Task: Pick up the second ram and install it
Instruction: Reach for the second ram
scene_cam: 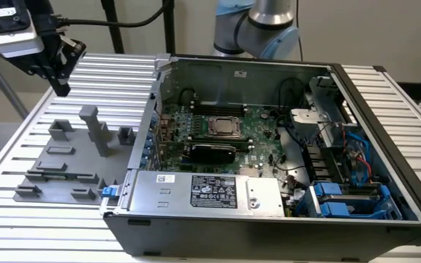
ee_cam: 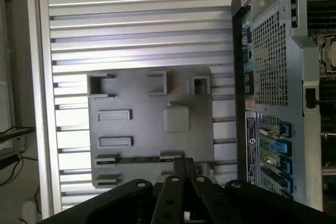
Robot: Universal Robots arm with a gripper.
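One ram stick (ee_cam: pixel 139 158) on one grey tray (ee_cam: pixel 147 124), one claw (scene_cam: pixel 58 82) overhead

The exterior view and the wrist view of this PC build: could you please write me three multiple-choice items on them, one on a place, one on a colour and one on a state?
1. Where does the second ram lie?
A. In a motherboard slot.
B. On the grey tray beside the computer case.
C. On the floor.

2. What colour are the plastic drive holders in the case's corner?
A. Red.
B. Yellow.
C. Blue.

3. What state is the case in?
A. Open, with the motherboard showing.
B. Closed by a panel.
C. Tipped on end.

Answers:
1 B: the green stick rests between the tray's holders, and the gripper hangs apart from it.
2 C: they are plainly blue.
3 A: the CPU and the board are in plain sight.
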